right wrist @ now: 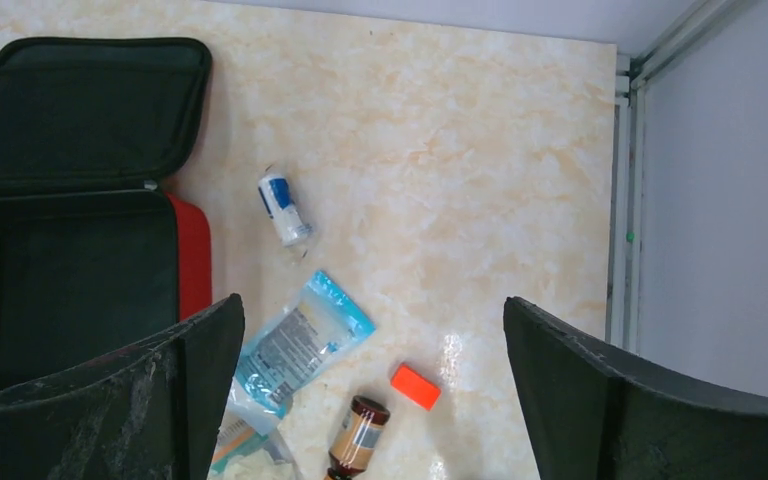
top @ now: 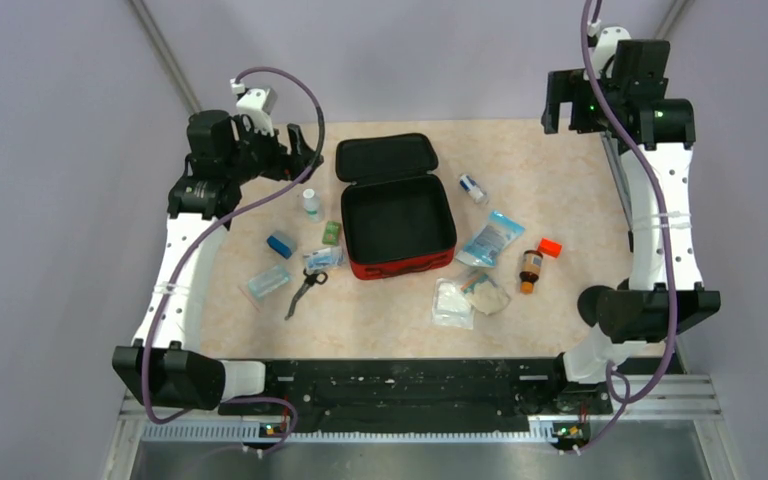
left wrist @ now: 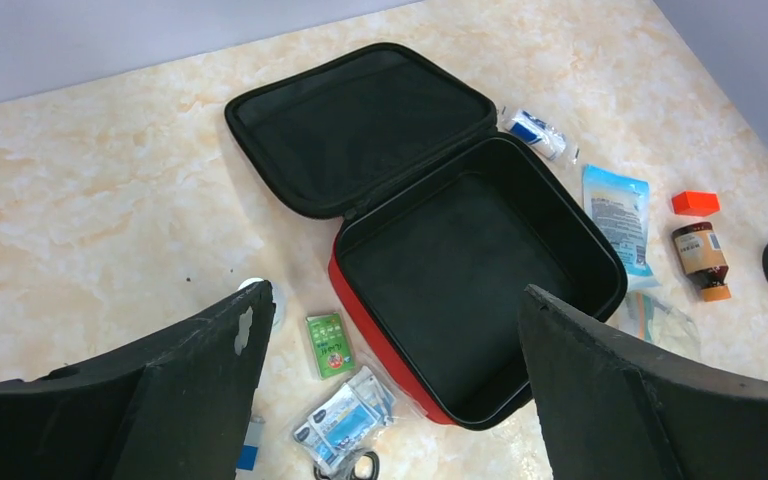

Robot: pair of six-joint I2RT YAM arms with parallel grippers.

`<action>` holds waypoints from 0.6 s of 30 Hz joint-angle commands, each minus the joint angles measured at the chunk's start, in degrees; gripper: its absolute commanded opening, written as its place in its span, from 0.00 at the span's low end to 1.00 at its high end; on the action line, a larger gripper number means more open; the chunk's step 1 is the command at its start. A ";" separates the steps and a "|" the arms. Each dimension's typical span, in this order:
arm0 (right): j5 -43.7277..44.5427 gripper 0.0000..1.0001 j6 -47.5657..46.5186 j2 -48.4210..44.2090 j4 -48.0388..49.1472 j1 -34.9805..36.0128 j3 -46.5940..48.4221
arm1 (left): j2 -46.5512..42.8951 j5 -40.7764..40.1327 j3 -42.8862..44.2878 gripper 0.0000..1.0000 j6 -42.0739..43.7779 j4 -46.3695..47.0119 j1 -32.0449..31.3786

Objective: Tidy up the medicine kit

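Note:
The red medicine kit (top: pixel 400 266) lies open at the table's middle, its black lid (top: pixel 387 157) folded back and its black inside bare. It also shows in the left wrist view (left wrist: pixel 358 312) and the right wrist view (right wrist: pixel 192 255). My left gripper (top: pixel 305 150) hangs high at the kit's far left, open and empty (left wrist: pixel 395 300). My right gripper (top: pixel 562 105) hangs high at the far right, open and empty (right wrist: pixel 372 305). Neither touches anything.
Left of the kit lie a white bottle (top: pixel 311 203), green packet (left wrist: pixel 328 345), blue box (top: pixel 280 243), wipes packet (left wrist: pixel 345 420), scissors (top: pixel 305 290) and clear packet (top: pixel 267 282). Right lie a bandage roll (right wrist: pixel 283 208), blue pouch (right wrist: pixel 300 345), brown bottle (right wrist: pixel 358 435), orange box (right wrist: pixel 415 386) and gauze packets (top: pixel 452 302).

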 commanded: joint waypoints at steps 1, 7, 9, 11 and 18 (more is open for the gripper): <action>-2.41 0.99 0.47 1.42 1.78 0.44 1.50 | 0.09 1.82 0.51 0.95 -0.86 1.99 0.30; -17.55 0.99 -7.43 -0.29 6.00 0.50 -4.34 | -0.09 2.80 -0.87 0.95 -0.92 1.86 0.30; -24.76 0.98 -11.61 -1.55 7.28 0.52 -6.90 | -0.32 3.21 -1.44 0.95 -1.07 1.84 0.28; -28.43 0.93 -17.25 -2.63 7.30 1.63 -9.47 | -0.74 3.73 -1.98 0.94 -0.73 1.61 0.24; -30.07 0.79 -50.06 -8.36 2.52 8.59 -25.29 | -2.04 6.11 -4.65 0.94 2.59 -0.02 0.21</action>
